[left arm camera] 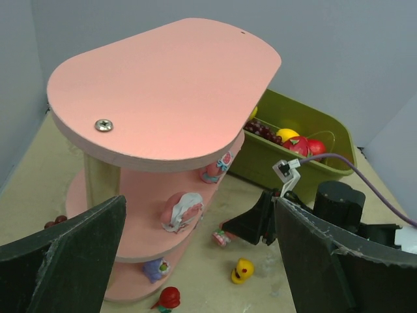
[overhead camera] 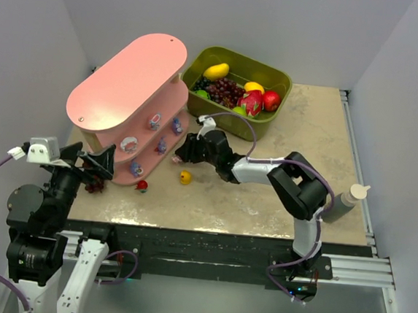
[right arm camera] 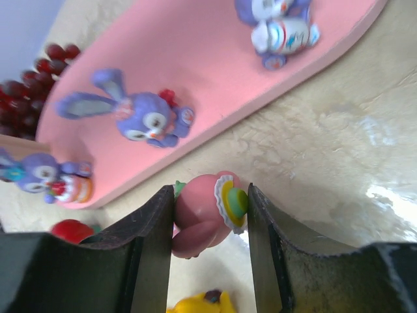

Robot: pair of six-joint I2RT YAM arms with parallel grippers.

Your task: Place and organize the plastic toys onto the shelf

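The pink three-tier shelf (overhead camera: 127,83) stands at the left, and its lower boards carry several small toys (overhead camera: 162,145). My right gripper (right arm camera: 210,202) is down at the table beside the bottom board (right arm camera: 208,65), shut on a pink toy (right arm camera: 205,212), with both fingers touching its sides. Purple bunny toys (right arm camera: 146,117) lie on that board. A yellow toy (overhead camera: 185,176) and a red toy (overhead camera: 142,186) lie on the table in front of the shelf. To the left of the shelf my left gripper (left arm camera: 199,225) hangs wide open with nothing between its fingers.
An olive-green bin (overhead camera: 271,78) of larger fruits stands behind the right arm. A dark red grape bunch (overhead camera: 94,184) lies at the shelf's left foot. A bottle (overhead camera: 348,198) stands near the table's right edge. Walls close in on the left and the back.
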